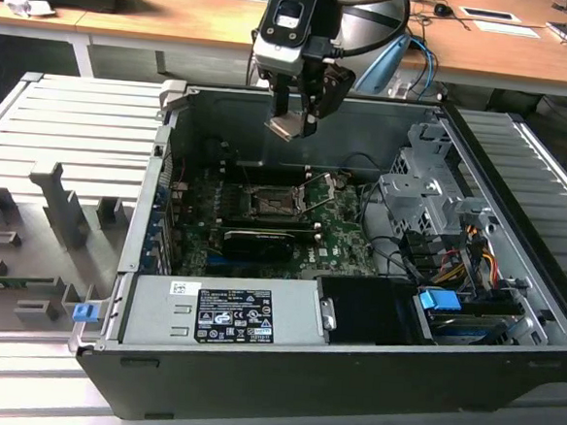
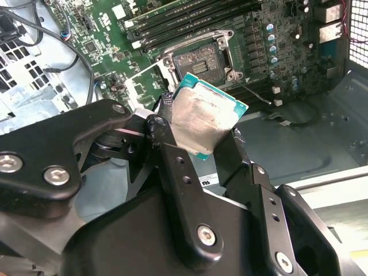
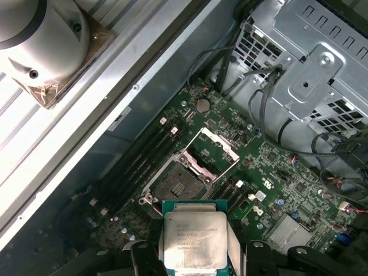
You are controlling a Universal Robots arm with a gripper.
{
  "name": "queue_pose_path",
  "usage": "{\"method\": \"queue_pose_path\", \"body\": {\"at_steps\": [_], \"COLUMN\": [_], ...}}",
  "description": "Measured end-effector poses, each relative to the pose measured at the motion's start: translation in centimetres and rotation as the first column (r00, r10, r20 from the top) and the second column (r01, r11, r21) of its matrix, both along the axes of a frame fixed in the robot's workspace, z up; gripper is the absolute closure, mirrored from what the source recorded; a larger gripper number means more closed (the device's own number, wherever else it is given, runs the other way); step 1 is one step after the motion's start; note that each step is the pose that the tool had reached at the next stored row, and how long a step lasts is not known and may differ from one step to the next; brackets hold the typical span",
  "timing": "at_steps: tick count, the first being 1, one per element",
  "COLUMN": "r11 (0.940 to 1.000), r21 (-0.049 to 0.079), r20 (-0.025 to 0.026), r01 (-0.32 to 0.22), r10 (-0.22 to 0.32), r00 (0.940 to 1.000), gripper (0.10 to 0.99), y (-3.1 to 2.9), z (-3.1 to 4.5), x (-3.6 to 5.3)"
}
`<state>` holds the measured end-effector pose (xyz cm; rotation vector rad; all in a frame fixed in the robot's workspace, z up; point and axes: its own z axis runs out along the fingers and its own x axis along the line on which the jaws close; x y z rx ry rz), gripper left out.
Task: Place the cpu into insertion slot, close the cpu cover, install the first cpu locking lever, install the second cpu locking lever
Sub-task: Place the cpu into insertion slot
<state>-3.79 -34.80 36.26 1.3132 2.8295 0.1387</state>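
Wooden desks (image 1: 132, 12) backed an open computer case (image 1: 349, 392). Exterior view: we saw the gripper (image 1: 295, 124) well above the insertion slot (image 1: 269, 204). Second wrist view: its fingers (image 2: 175, 155) clamped the cpu (image 2: 207, 118) by two edges. First wrist view: the cpu cover (image 3: 197, 167) stood raised.

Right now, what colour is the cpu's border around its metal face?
Teal-green, framing the silvery-grey face of the cpu; it shows best in the second wrist view.
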Motion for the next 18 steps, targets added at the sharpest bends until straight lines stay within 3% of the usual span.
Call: {"method": "queue_pose_path", "body": {"at_steps": [18], "r11": [0.9966], "r21": [0.000], "r20": [0.0000], "r01": [0.083], "r10": [-0.083], "r00": [0.9966], "gripper": [0.557], "y": [0.00], "z": [-0.09], "x": [0.00]}}
